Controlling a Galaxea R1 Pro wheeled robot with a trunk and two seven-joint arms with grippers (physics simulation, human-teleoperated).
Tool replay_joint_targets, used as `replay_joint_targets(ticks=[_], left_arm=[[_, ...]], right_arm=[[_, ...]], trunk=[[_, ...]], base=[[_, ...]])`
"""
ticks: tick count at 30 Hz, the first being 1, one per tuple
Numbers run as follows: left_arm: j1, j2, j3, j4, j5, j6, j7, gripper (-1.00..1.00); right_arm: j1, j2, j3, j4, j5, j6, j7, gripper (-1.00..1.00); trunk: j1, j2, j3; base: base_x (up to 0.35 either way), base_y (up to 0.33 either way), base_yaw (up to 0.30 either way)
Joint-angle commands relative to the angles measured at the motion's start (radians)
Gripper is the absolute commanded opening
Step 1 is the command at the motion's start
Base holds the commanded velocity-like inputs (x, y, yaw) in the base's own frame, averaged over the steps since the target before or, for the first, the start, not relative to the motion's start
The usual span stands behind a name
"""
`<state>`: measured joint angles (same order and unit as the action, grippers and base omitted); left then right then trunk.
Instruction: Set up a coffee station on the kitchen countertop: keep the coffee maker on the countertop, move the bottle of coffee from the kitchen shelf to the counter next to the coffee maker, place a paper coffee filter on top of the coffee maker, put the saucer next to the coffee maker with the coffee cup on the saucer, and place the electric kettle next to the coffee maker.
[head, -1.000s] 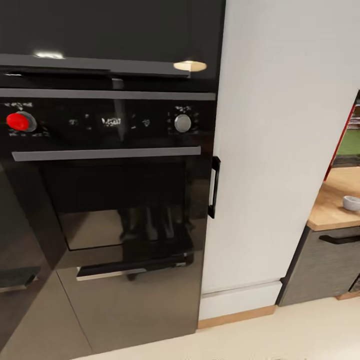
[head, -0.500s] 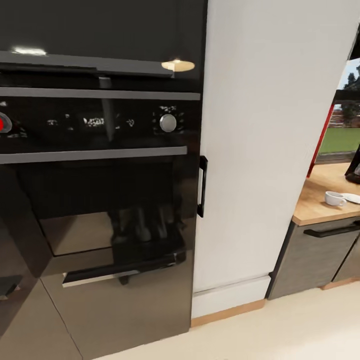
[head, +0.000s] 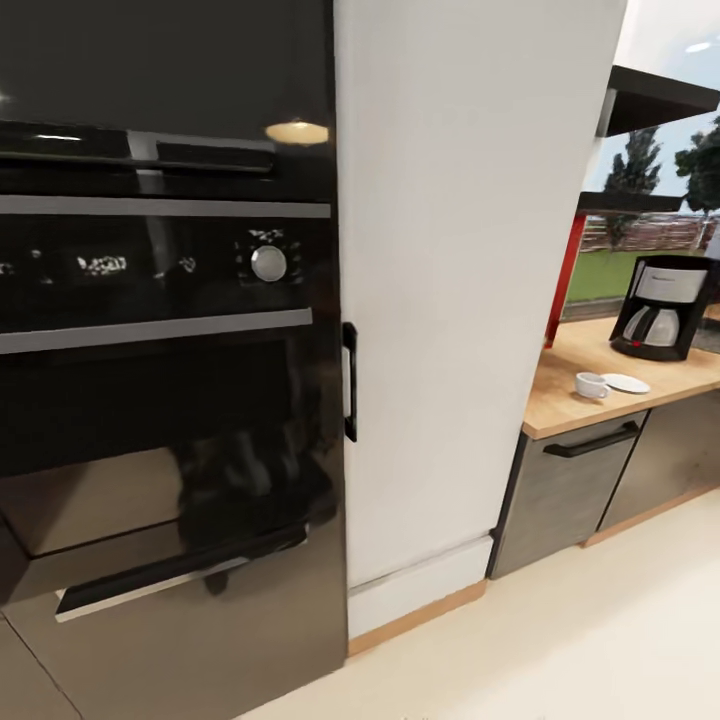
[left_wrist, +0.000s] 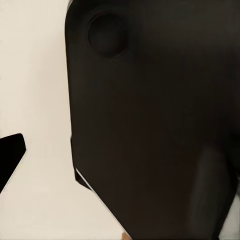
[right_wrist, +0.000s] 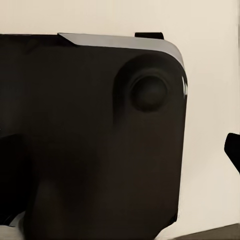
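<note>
At the far right of the head view, the kitchen countertop (head: 556, 404) begins beside a tall white panel. The coffee maker (head: 660, 320), dark with a silver top and a glass carafe, stands on it near the window. In front of it sits the white coffee cup (head: 591, 385), directly on the countertop, with the white saucer (head: 626, 383) just to its right. Both wrist views look down at a dark rounded part of my own body over pale floor. A black tip shows at the edge of each wrist view; open or shut is unclear.
A black built-in oven (head: 160, 400) fills the left, close in front of me. The tall white panel (head: 450, 300) carries a black handle (head: 349, 382). Grey drawer fronts (head: 565, 490) sit under the countertop. Cream floor (head: 560, 640) lies open at the lower right. A dark shelf (head: 660, 100) hangs above the counter.
The whole head view has swung to the right, so the camera moved: the oven slid left and its red knob left the picture. The coffee maker, cup and saucer came fully into view.
</note>
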<state>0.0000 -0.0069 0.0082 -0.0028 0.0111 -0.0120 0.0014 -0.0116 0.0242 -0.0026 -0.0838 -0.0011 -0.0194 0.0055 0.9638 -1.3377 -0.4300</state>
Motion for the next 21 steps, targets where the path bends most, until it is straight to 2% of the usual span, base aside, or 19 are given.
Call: replay_joint_targets(ticks=[1, 21], left_arm=[[0.000, 0.000, 0.001, 0.000, 0.001, -0.001, 0.000, 1.00], [0.000, 0.002, 0.000, 0.000, 0.001, -0.001, 0.000, 1.00]], right_arm=[[-0.001, 0.000, 0.000, 0.001, 0.000, -0.002, 0.001, 1.00], [-0.001, 0.000, 0.000, 0.001, 0.000, -0.002, 0.001, 1.00]], trunk=[[-0.004, 0.007, 0.002], [-0.081, 0.147, 0.050]], base=[[0.000, 0.000, -0.285], [0.000, 0.000, -0.283]])
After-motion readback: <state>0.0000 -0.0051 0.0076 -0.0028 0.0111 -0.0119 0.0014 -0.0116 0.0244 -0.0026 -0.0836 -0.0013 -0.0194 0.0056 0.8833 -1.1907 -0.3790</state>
